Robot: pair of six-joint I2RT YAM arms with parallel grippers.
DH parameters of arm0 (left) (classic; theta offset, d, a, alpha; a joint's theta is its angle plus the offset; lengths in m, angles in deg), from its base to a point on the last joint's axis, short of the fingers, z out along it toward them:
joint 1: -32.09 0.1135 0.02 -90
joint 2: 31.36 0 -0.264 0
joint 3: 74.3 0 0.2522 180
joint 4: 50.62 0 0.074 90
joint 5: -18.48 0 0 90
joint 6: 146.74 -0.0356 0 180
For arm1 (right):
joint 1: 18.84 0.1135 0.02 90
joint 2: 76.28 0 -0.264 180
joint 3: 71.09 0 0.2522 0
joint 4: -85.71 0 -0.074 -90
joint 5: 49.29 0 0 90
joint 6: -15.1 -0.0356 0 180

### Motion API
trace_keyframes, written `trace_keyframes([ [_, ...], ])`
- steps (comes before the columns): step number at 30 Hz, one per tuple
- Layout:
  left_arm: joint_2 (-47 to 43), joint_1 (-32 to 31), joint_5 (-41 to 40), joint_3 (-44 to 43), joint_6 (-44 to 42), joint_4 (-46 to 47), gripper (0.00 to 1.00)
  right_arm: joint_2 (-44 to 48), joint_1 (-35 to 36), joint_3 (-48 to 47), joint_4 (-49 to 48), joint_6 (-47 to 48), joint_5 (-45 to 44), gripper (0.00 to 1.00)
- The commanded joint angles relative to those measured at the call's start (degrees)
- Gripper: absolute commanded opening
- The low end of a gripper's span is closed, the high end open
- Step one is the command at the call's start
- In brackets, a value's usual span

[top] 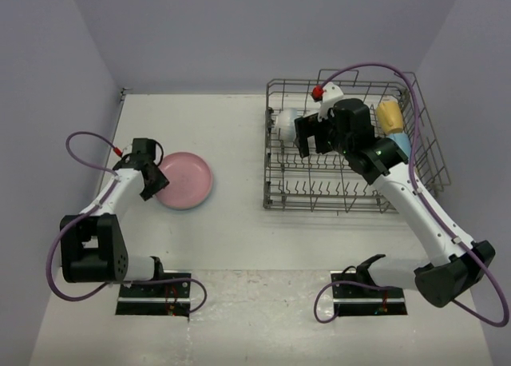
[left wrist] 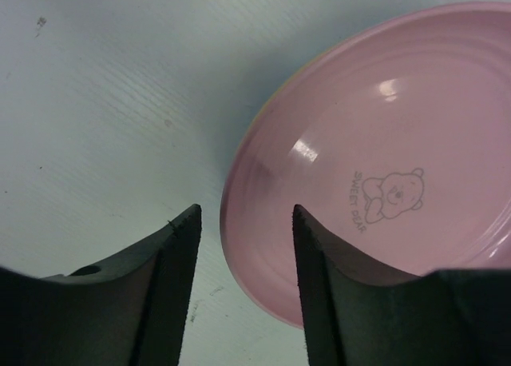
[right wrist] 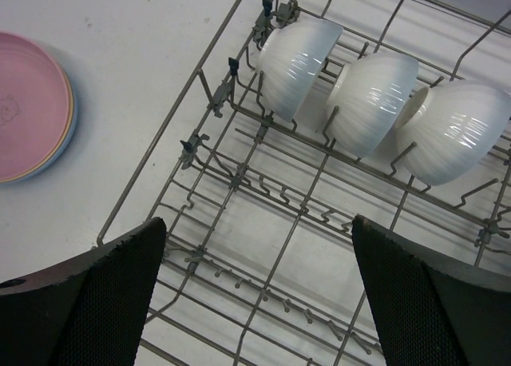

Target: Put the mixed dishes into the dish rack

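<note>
- My left claw [left wrist: 246, 214] stands about half open, low over the bench [top: 223, 126]; one finger is on the bare surface side and the other over the pink plate [left wrist: 383, 158], with the plate's near rim in the gap between them. I cannot tell whether either finger touches it.
- The pink plate lies flat on the bench, well apart from the dish rack [top: 275, 198], with a small bear drawing in its well.
- It tops a stack: the edges of two plates beneath [right wrist: 72, 114], one orange-yellow and one blue, show under it.
- My right claw [right wrist: 255, 222] hangs wide open above the rack, holding nothing.
- In the rack, three white bowls [right wrist: 371, 90] lean on their sides in one row between the tines.
- A yellow mug [top: 390, 116] and a light blue mug [top: 402, 146] sit along the rack's right side.
</note>
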Motion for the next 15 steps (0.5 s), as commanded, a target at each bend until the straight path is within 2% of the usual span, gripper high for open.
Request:
trace_keyframes([
  [1, 0.8, 0.4, -2.0, 0.6, 0.4, 1.4, 0.48, 0.9, 0.3, -2.0, -0.1, -0.6, -3.2, 0.99],
  [6, 1.8, 0.4, -1.1, 0.3, 0.5, 1.3, 0.27, 1.2, 0.3, -1.4, 0.0, -0.6, -4.2, 0.99],
  [10, 1.4, 0.2, -1.0, 0.2, 0.5, 0.6, 0.16, 0.9, 0.3, -1.4, 0.3, -0.6, -4.7, 0.99],
  [14, 1.1, 0.2, -0.4, -0.2, 0.6, -1.0, 0.00, 0.2, 0.3, -1.5, 0.8, -0.7, -4.6, 0.99],
  [15, 1.0, 0.3, -0.5, -0.5, 0.6, -1.6, 0.00, 0.2, 0.2, -1.5, 0.8, -0.6, -4.4, 0.99],
])
